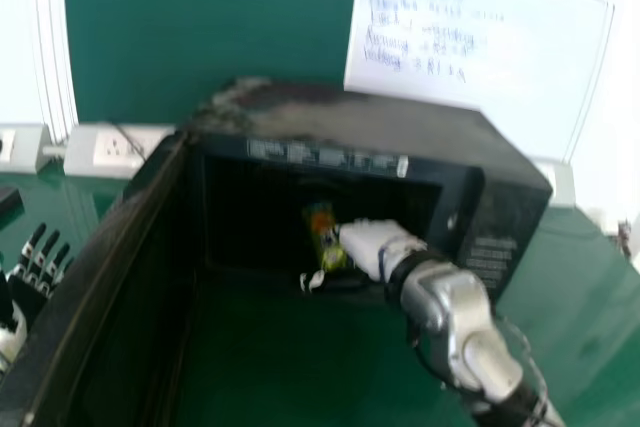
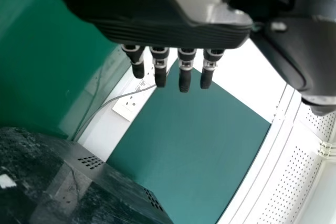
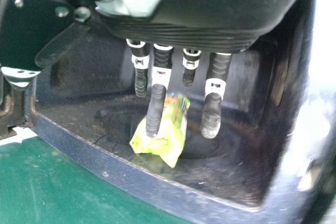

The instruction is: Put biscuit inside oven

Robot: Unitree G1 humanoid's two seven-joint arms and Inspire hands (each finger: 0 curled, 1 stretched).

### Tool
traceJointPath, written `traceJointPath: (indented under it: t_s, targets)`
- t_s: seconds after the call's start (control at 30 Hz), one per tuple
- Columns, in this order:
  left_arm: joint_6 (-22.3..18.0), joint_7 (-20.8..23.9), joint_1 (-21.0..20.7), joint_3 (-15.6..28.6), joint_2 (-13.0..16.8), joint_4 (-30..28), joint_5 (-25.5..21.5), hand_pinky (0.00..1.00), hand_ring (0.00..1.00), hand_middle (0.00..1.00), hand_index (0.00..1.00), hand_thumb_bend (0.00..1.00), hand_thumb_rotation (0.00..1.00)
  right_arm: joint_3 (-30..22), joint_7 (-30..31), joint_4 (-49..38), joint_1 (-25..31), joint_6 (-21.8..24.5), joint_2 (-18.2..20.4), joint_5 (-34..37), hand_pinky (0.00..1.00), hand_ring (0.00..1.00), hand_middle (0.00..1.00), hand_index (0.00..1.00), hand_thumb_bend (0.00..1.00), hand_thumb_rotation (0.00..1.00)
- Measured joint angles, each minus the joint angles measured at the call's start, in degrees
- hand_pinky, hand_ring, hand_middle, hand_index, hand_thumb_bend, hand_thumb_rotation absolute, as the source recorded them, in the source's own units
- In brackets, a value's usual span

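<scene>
Lying inside oven (image 1: 370, 122) — biscuit packet (image 3: 171, 132), just beside right hand (image 1: 374, 241).

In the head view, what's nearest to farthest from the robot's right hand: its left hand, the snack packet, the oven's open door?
1. Snack packet, by the right hand, inside the oven.
2. Open door, to the left.
3. Left hand, farther left, beyond the door.

Oven top (image 1: 360, 122) scuffed, dusty; green table (image 1: 590, 287) glossy.
</scene>
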Motion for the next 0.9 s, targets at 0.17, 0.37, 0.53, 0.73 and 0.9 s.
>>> traceJointPath:
  t_s: [0.17,0.37,0.53,0.73,0.9]
  targets:
    - [0.0,-0.25,-0.12,0.05,0.17,0.37,-0.26,0.89,0.95,0.97,1.0,0.9,0.42,-2.72,2.26,-5.26,3.93,-0.39,-1.06,-0.46,0.7,0.83,0.89,0.9,0.99,0.7]
    - [-0.01,-0.31,-0.1,0.08,0.22,0.68,-0.28,0.89,0.95,0.97,1.0,0.89,0.42,-8.25,3.53,-9.37,7.38,-2.16,-2.77,2.28,0.66,0.79,0.86,0.88,0.98,0.73]
    - [-0.02,-0.39,-0.11,0.11,0.3,1.09,-0.23,0.89,0.95,0.97,1.0,0.9,0.42,-14.94,7.54,-12.15,8.78,-1.59,-3.94,10.74,0.39,0.52,0.64,0.87,0.96,0.7]
    - [0.11,-0.21,-0.13,0.16,0.41,1.12,-0.43,0.88,0.94,0.95,0.99,0.92,0.4,-20.39,11.57,-13.14,9.07,2.47,-5.37,18.29,0.31,0.46,0.56,0.87,0.96,0.69]
    - [0.33,-0.27,-0.16,0.29,0.75,1.31,-0.84,0.88,0.94,0.96,1.0,0.91,0.4,-23.48,11.54,-13.8,10.28,3.63,-6.72,22.92,0.62,0.71,0.76,0.79,0.95,0.7]
